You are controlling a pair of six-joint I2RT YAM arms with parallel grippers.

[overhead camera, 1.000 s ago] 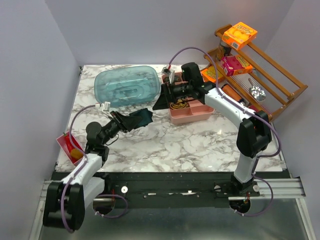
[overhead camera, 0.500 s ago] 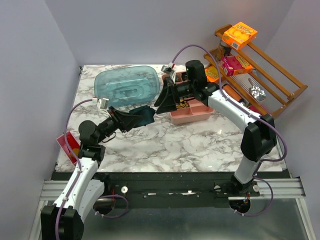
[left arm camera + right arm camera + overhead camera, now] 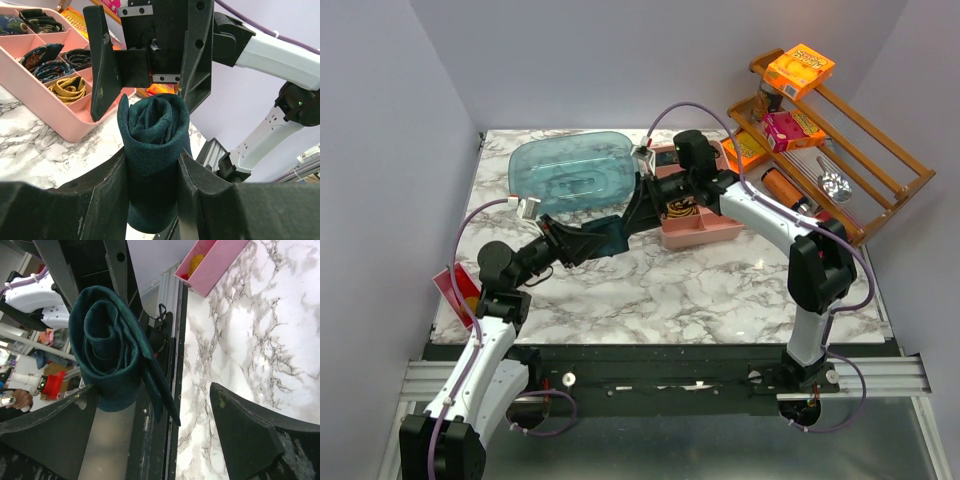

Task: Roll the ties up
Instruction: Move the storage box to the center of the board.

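Dark teal fabric necktie coil (image 3: 157, 120) is clamped in the left hand (image 3: 582, 240) above the marble counter (image 3: 670, 290), seemingly offered to the facing, spread-apart right hand (image 3: 635, 207) for the pink compartment tray (image 3: 705, 232).

White marble table (image 3: 720, 290), pale lilac walls (image 3: 620, 60) left, far, right; brown wooden rack (image 3: 865, 150) far right; even light.

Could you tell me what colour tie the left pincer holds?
A dark teal-green rolled fabric tie, clearest in the left wrist view.
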